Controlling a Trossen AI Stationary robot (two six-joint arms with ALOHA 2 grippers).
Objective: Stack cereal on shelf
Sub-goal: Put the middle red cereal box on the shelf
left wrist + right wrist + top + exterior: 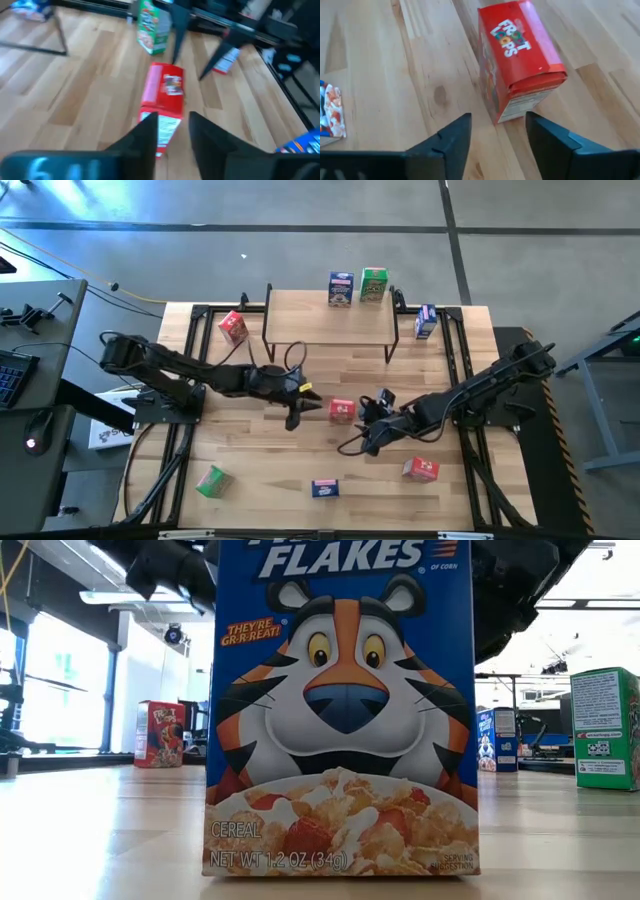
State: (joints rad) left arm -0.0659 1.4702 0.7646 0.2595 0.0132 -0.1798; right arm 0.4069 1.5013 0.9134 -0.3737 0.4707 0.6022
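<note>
Red cereal box (341,410) standing upright mid-desk (250,450), between the two hands: left hand (296,413) just beside it with fingers (145,140) parted and empty, right hand (368,427) close on the other side, likewise open and holding nothing. Blue box (340,288) and green box (374,284) upright on the shelf (320,325). Other boxes scattered around the desk.

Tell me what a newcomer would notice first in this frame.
A blue Frosted Flakes box standing right before the low camera fills that view. On the table's middle, a red cereal box stands upright between the left gripper and right gripper, both with open fingers. On the shelf, a blue box and a green box stand.
</note>
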